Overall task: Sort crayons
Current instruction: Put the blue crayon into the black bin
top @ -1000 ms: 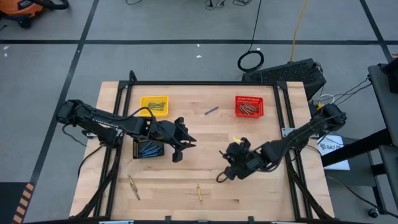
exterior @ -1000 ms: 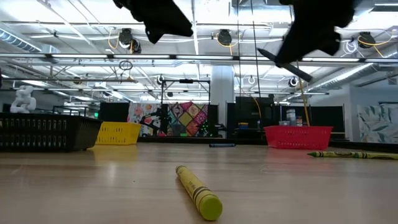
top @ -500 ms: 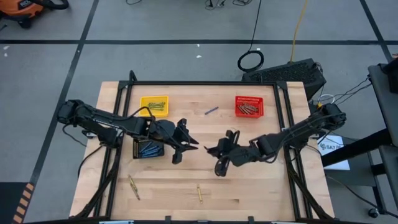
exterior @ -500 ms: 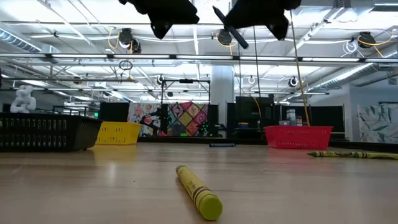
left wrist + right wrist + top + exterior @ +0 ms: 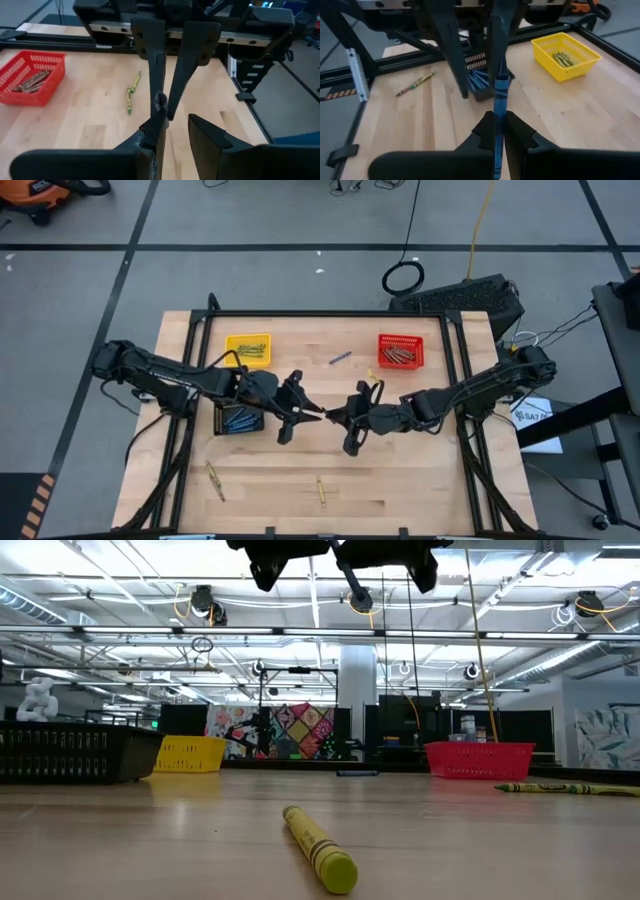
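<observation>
The right pincer [image 5: 336,416], clamped on a blue crayon [image 5: 499,95], has swung across to the left pincer [image 5: 312,414], whose fingers stand apart, likely a handover

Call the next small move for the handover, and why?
Probably close the left tool on the blue crayon: the right tool holds it mid-table, its tip lies close to the left's open fingers, and the black basket of blue crayons sits on the left.
</observation>
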